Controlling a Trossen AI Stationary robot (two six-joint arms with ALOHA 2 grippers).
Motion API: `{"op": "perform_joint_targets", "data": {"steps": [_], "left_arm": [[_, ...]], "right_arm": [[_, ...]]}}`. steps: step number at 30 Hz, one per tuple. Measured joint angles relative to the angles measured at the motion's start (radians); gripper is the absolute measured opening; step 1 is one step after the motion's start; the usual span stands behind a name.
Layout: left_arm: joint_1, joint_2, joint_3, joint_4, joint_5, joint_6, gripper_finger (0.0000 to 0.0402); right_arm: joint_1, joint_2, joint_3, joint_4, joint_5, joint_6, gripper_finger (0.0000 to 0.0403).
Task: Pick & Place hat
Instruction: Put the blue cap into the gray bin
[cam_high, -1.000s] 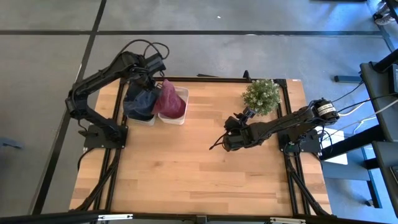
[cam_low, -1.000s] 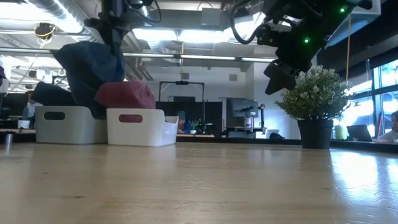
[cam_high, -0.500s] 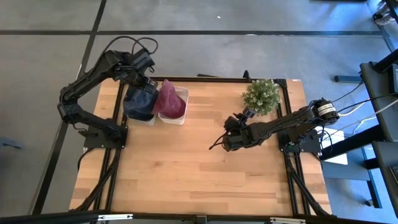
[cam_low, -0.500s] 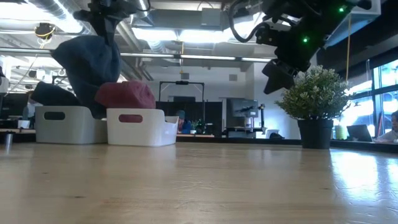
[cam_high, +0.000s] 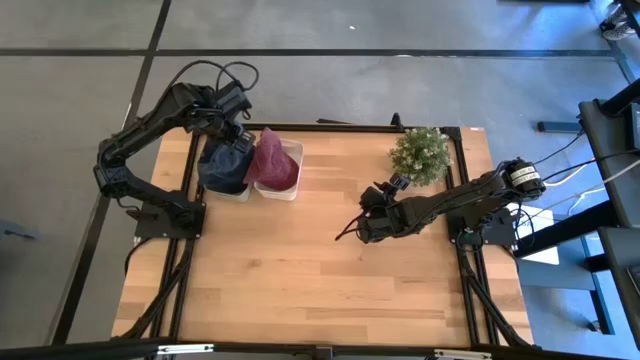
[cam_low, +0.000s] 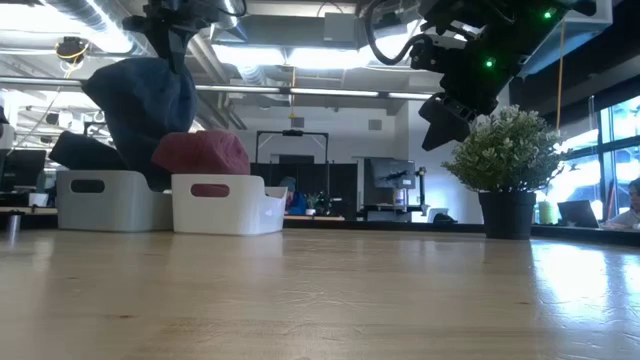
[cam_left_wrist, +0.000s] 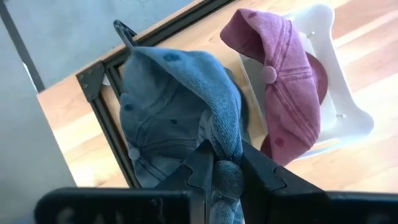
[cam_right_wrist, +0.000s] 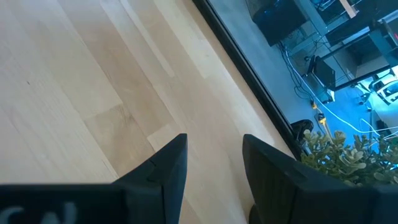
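Lifting, entry for the left arm: blue denim cap (cam_left_wrist: 180, 118) pinched by a fold of cloth between the fingers of the left claw (cam_left_wrist: 219, 169), hanging above the far left corner of the counter (cam_high: 320, 250)

Change noted: one second back the left arm reached in over the two bins; half a second back it had drawn toward the far left corner, cap rising with it; now it holds nearly that same place, shifted only slightly. In the low view the cap (cam_low: 140, 100) hangs above the left white bin (cam_low: 100, 198), its lower folds reaching down behind the bin's rim; whether they touch what lies inside, cannot tell

Meaning for the task, as judgement: pick stage appears done, cap secured and lifted; place stage under way, destination evidently the left bin

Adjacent item: maroon cap (cam_high: 272, 162) resting in the right white bin (cam_high: 292, 175), just beside the blue one, untouched

Pose, left arm: elbow folded outward beyond the left edge, wrist bent downward over the corner, claw pointing down at the bins

Pose, right arm: stretched low from the right edge toward mid-counter, right claw (cam_right_wrist: 211, 163) spread and holding nothing, above bare wood, near the potted plant (cam_high: 420, 152) at the far right corner; waiting
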Motion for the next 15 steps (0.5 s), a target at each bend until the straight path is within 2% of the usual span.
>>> {"op": "perform_joint_targets", "data": {"steps": [7, 12, 15], "left_arm": [[0.000, -0.001, -0.005, 0.002, 0.000, -0.008, 0.0044], [0.008, -0.006, -0.104, 0.000, -0.046, 0.004, 0.0044], [0.016, -0.010, -0.158, 0.000, -0.026, 0.005, 0.0044]], "right_arm": [[0.000, 0.000, 0.000, 0.016, -0.002, 0.001, 0.0156], [0.000, 0.000, 0.000, 0.024, -0.003, 0.000, 0.0156], [0.000, 0.000, 0.000, 0.025, -0.006, 0.000, 0.0156]]}}
